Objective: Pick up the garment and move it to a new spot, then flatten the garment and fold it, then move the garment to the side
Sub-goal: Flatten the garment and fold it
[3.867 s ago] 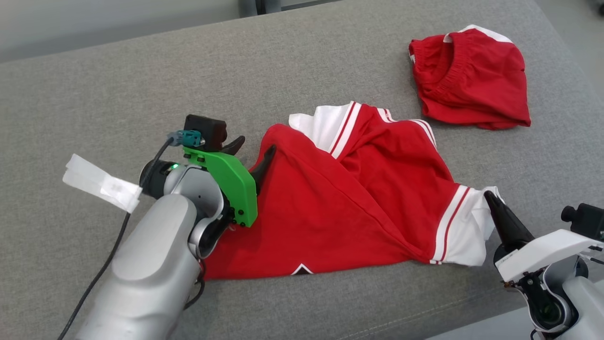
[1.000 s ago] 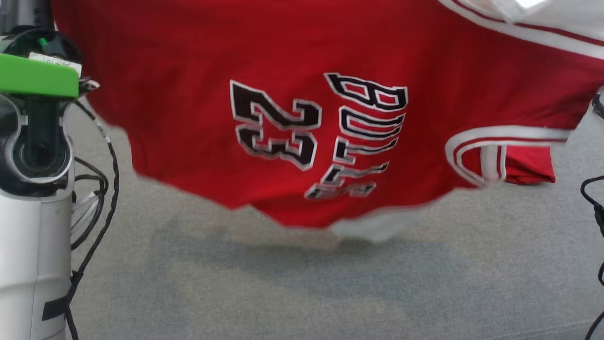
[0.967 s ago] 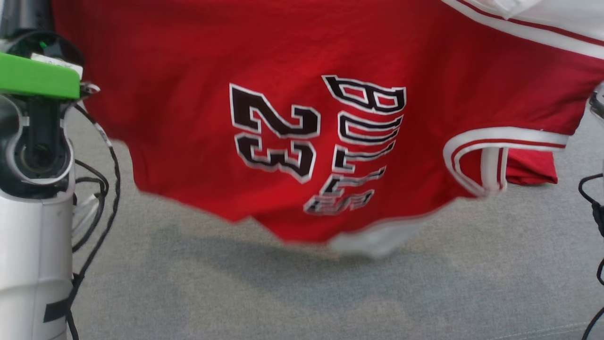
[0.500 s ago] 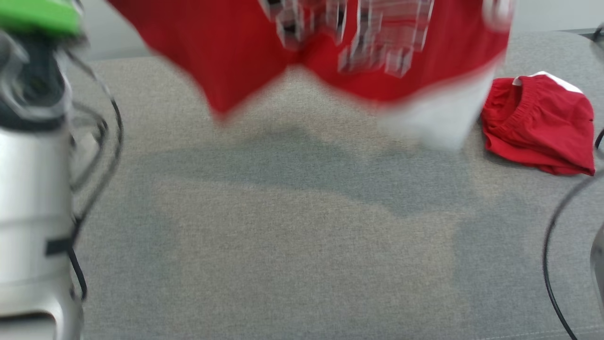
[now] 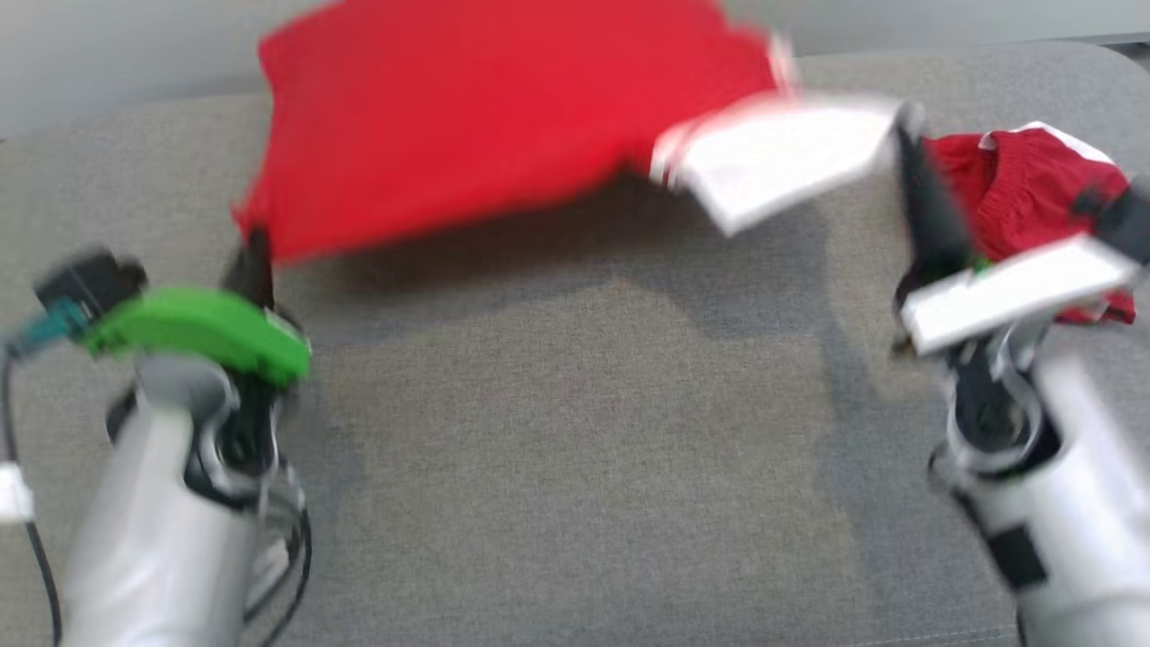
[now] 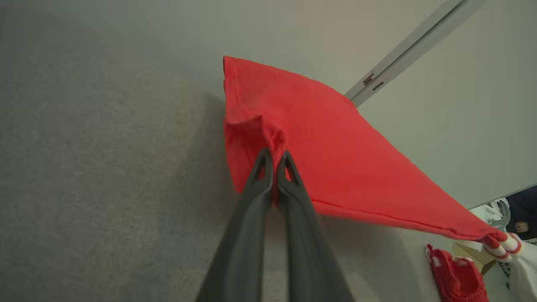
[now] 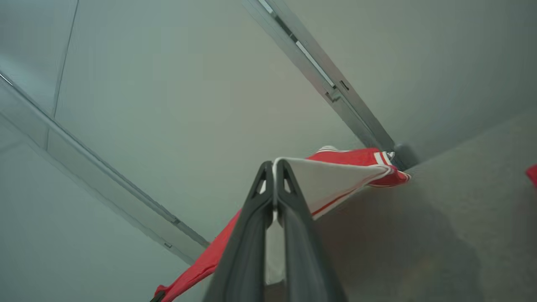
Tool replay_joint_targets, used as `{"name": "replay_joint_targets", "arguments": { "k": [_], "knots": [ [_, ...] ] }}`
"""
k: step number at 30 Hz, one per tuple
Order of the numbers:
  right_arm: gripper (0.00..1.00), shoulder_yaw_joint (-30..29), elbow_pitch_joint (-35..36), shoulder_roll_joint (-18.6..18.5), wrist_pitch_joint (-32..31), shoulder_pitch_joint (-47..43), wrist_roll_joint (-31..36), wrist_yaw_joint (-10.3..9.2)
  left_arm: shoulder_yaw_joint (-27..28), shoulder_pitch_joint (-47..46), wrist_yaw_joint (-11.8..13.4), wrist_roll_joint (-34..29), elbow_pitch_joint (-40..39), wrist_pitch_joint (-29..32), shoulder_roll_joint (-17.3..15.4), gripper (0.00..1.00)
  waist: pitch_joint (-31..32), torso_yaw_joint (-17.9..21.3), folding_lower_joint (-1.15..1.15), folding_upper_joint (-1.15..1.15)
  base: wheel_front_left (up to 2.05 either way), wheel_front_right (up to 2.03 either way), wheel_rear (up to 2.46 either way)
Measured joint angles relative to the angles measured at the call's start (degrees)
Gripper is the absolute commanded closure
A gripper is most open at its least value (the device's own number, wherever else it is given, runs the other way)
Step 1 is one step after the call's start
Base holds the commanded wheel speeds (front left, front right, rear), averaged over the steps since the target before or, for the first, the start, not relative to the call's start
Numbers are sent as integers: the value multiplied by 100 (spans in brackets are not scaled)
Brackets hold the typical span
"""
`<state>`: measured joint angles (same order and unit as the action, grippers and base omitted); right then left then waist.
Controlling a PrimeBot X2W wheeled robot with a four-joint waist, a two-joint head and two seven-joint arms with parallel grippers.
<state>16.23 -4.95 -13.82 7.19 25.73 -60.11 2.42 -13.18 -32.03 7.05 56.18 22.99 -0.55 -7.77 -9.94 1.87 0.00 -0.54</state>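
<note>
The left gripper is clamped on a bunched red edge of the garment. The cloth is pinched right at its fingertips and spreads away ahead of them and to their right. From there the jersey stretches through the air to the right gripper, whose fingers are pressed together on a white panel with red-striped trim. So the garment hangs between the two, above the grey cushion, and billows away beyond both sets of fingertips. The head view is blurred, which suggests a quick swing.

The step in hand looks like laying the jersey out flat at a new spot. To do it well, I judge, both grips must hold firm, with the grippers level and well apart so the cloth is taut between them. They should then come down and draw back together, letting the far hem land first. Just beyond the right gripper, to its right, lies a pair of red shorts — the jersey should land short of them.

Count: two grippers, one held garment, one other red piece, one cushion.
</note>
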Motion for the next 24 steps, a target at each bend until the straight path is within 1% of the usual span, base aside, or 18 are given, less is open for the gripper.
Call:
{"name": "replay_joint_targets", "arguments": {
  "k": [3, 4, 6, 8, 10, 16, 18, 22, 24],
  "knots": [
    [100, 253, -292, 166, -26, -908, -100, 11, -172, 639, 0, -123, 416, -59, -42, 100, -87, 44, 0, 0, 0, 0, 0],
    [100, 320, -369, 234, -24, -1113, -142, 44, -188, 797, -1, -151, 538, -102, -42, 100, -117, 65, 0, 0, 0, 0, 0],
    [100, 466, -471, 352, -10, -1337, -164, 141, -201, 1007, -31, -245, 716, -235, -52, 100, -163, 123, 0, 0, 0, 0, 0],
    [100, 510, -499, 433, 63, -1373, -199, 223, -153, 1072, -74, -249, 790, -370, -55, 100, -197, 193, 0, 0, 0, 0, 0],
    [100, 506, -506, 419, 162, -1371, -196, 304, -147, 1071, -187, -252, 792, -516, -59, 100, -221, 265, 0, 0, 0, 0, 0],
    [100, 438, -490, 190, 393, -1503, -137, 371, -156, 1105, -512, -396, 793, -989, -80, 100, -110, 357, 0, 0, 0, 0, 0],
    [100, 488, -423, 126, 399, -1652, -98, 412, -181, 1215, -579, -450, 797, -1123, -90, 100, -23, 351, 0, 0, 0, 0, 0],
    [100, 690, -250, 91, 437, -2019, -34, 413, -160, 1642, -656, -458, 864, -1220, -100, 100, 185, 334, 0, 0, 0, 0, 0],
    [100, 825, -155, 80, 437, -2218, -23, 413, -101, 1902, -656, -448, 907, -1270, -105, 100, 303, 333, 0, 0, 0, 0, 0]
  ]
}}
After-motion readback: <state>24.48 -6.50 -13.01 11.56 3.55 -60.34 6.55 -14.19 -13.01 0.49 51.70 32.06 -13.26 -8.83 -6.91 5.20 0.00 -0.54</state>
